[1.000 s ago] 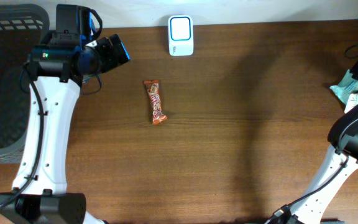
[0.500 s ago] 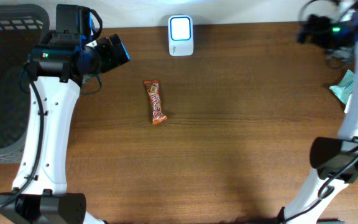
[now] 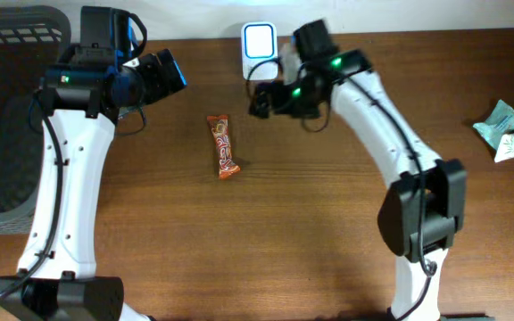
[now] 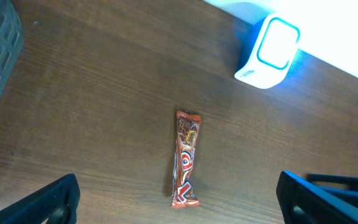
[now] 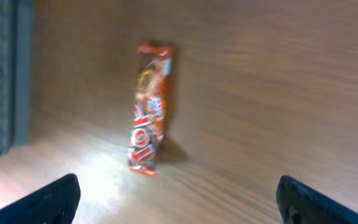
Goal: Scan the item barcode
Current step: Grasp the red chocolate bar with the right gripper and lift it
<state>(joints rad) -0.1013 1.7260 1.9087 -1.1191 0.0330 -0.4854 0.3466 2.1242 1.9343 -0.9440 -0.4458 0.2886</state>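
Orange wrapper marks the snack bar (image 3: 223, 145), lying flat on the wooden table (image 3: 328, 223) ahead of and below the right gripper (image 3: 259, 104), within the span of its fingers. That gripper is spread wide and holds nothing. The left gripper (image 3: 169, 73) is likewise wide and empty. The scanner (image 3: 260, 51) sits close beside the right gripper.

Risks noted:
- The thin, slick bar may skid or crumple under a shallow pinch.
- Fingers may cover the barcode, whose position cannot be told.
- The wrist may knock the scanner.
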